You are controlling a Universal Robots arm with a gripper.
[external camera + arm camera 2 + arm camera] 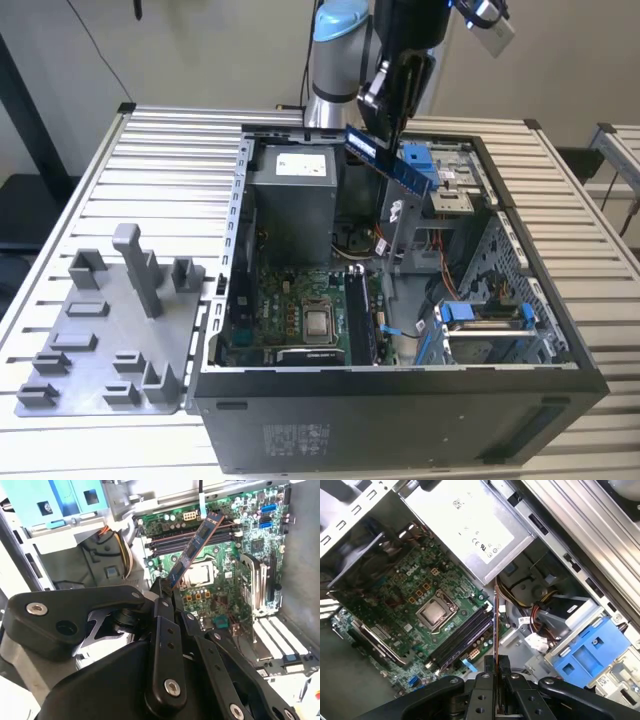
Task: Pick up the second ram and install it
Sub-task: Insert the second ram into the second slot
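Exterior view, left to right: grey fixture tray with upright posts, lying on the slatted table at the exterior view's left; open computer case from centre to the exterior view's right, with the green motherboard on its floor; at upper centre, above the case, the gripper, its fingers closed on the second ram, which is held tilted in the air, clear of the motherboard; blue drive bracket at lower right. In both wrist views the gripper pinches the second ram near its middle; one end points toward the memory slots, apart from them.
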